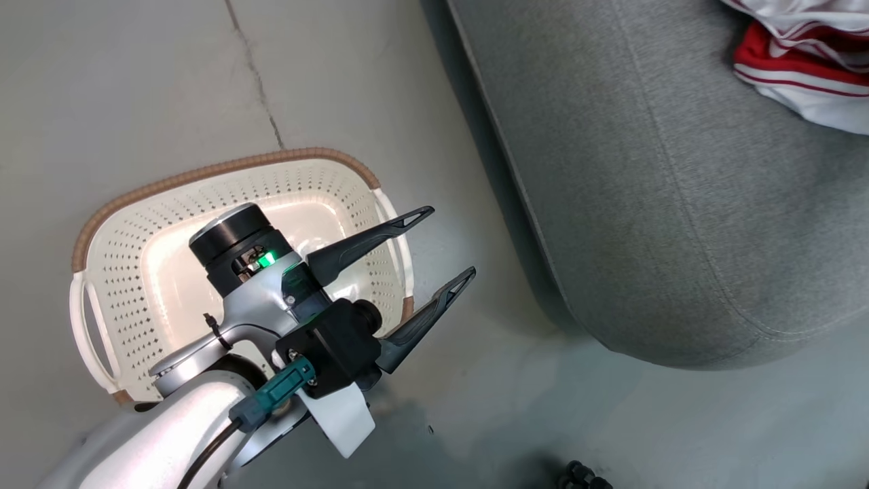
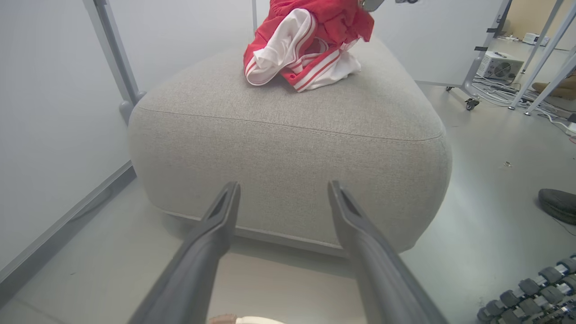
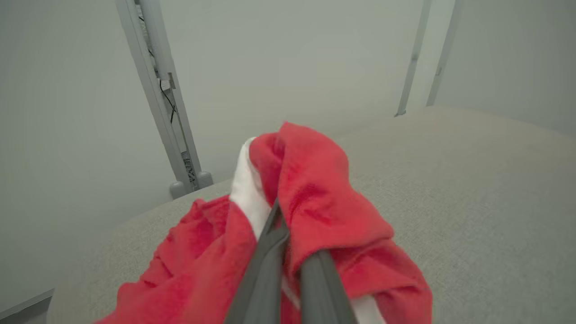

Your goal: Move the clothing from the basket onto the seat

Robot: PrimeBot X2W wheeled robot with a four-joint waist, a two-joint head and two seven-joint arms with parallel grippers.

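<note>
So, right gripper [image 3: 290, 234] was pinched tight on the clothing [image 3: 315, 189] on the seat [image 3: 472, 189].
My left gripper [image 1: 452, 240] hung spread wide over the basket [image 1: 224, 170] rim, beside the seat.

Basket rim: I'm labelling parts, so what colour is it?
The basket rim is brown, woven-looking; the head view shows it best.

Head looks down, left wrist low and level, right wrist close; all 3 share the seat [image 2: 288, 148].
</note>
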